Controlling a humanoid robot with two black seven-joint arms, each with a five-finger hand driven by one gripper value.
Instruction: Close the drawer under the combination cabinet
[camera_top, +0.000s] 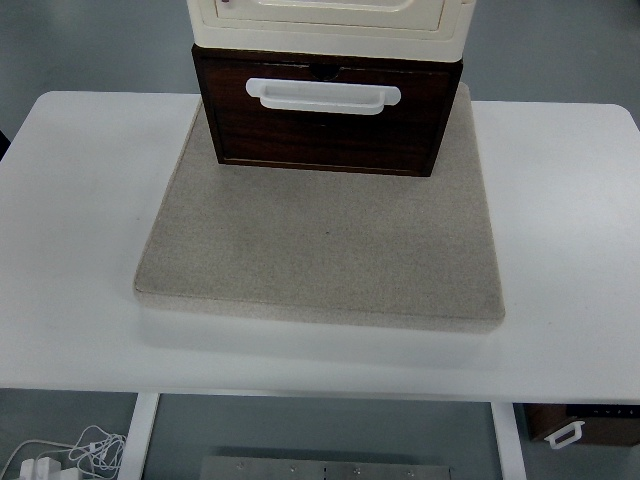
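The white table (560, 230) fills most of the view, and no robot hand shows anywhere on it. Both arms are out of the picture, so I cannot tell if the fingers are open or curled, or if they hold anything. That also means places cannot be told from a hand; I tell them from the robot's side of the table, where the hands would come in.

On the table lies a big grey mat (320, 250). At the far end of the mat stands the combination cabinet (330, 20), cream on top. Under it is the dark brown drawer (325, 125). The drawer sits flush in its frame, so it looks shut.

Across the drawer front runs 1 white handle (323, 95). Its long way goes left to right.

The drawer sits near the middle, straight ahead and far from the near edge. Neither side looks closer, so either hand could reach. I think any push would go straight away from the robot, flat on the drawer front.
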